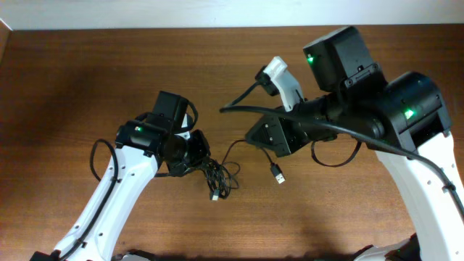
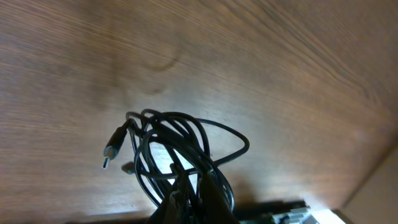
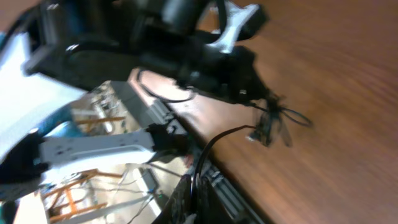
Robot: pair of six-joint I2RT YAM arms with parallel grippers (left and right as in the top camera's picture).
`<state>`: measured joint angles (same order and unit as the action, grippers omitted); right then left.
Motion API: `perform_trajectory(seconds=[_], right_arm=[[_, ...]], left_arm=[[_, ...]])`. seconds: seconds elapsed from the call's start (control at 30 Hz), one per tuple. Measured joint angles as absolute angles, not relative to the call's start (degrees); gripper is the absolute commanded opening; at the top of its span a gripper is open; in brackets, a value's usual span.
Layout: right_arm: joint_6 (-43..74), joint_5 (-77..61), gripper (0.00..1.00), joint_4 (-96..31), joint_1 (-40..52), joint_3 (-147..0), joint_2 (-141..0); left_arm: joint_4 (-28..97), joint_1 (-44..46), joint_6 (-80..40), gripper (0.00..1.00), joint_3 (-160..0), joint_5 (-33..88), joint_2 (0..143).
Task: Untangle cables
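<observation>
Black cables (image 1: 220, 176) sit knotted over the table's (image 1: 87, 87) middle, clenched in the left gripper (image 1: 197, 159); the right gripper (image 1: 255, 139) grasps one strand (image 1: 235, 148) at their two o'clock. Separation looks barely begun.

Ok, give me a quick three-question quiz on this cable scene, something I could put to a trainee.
1. True or false: the left tool grips the tangle of thin black cords.
2. In the overhead view of the brown wooden table, the silver-tipped black USB plug shows: A) left of the tangle, B) right of the tangle, C) at the far edge.
3. Short answer: which tool pinches a single thin black cord rather than the tangle?
Key: 1 true; 2 B; 3 the right tool.
</observation>
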<state>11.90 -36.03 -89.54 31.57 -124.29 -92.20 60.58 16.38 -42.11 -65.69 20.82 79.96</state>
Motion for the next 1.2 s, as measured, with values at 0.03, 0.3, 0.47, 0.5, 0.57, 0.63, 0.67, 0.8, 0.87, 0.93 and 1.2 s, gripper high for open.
perform_trajectory(seconds=[0.03, 0.3, 0.47, 0.5, 0.57, 0.63, 0.67, 0.8, 0.87, 0.93, 1.2], right_arm=[[12.84, -32.80, 0.04, -90.30, 31.59, -124.29, -92.20], [22.13, -5.78, 0.68, -93.12, 31.57, -124.22, -92.20], [23.11, -4.16, 0.81, -92.99, 31.57, -118.41, -92.40], [23.18, -4.51, 0.82, -92.79, 31.57, -117.23, -92.68], [23.38, -5.98, 0.86, -90.52, 31.57, -113.32, -93.30], [23.51, -7.49, 0.86, -87.70, 31.57, -110.06, -93.47], [23.51, -8.54, 0.87, -86.65, 31.57, -108.03, -93.62], [23.59, -11.14, 0.88, -84.55, 31.57, -103.48, -93.97], [23.55, -11.75, 0.89, -84.09, 31.57, -101.95, -94.04], [23.55, -11.97, 0.89, -84.01, 31.57, -101.75, -94.04], [23.53, -11.97, 0.90, -82.17, 31.57, -101.75, -94.08]], left_arm=[[60.88, 16.38, -42.30, 0.03, -65.69, 19.88, 79.96], [62.57, 16.38, -43.62, 0.06, -65.69, 14.02, 79.96], [62.57, 16.38, -43.81, 0.11, -65.69, 13.15, 79.96], [62.57, 16.38, -43.83, 0.16, -65.69, 13.04, 80.01], [62.54, 16.38, -44.07, 0.68, -65.69, 12.99, 80.01], [62.59, 16.38, -44.01, 0.80, -65.69, 13.04, 80.01], [62.57, 16.38, -44.16, 0.82, -65.69, 13.06, 80.01], [62.65, 16.10, -42.22, 0.99, -65.98, 15.07, 80.01], [62.65, 15.44, -38.68, 0.99, -68.77, 16.95, 80.07], [62.57, 15.29, -37.21, 0.99, -70.37, 17.10, 80.07], [63.61, 15.31, -35.64, 0.73, -70.46, 12.58, 82.70]])
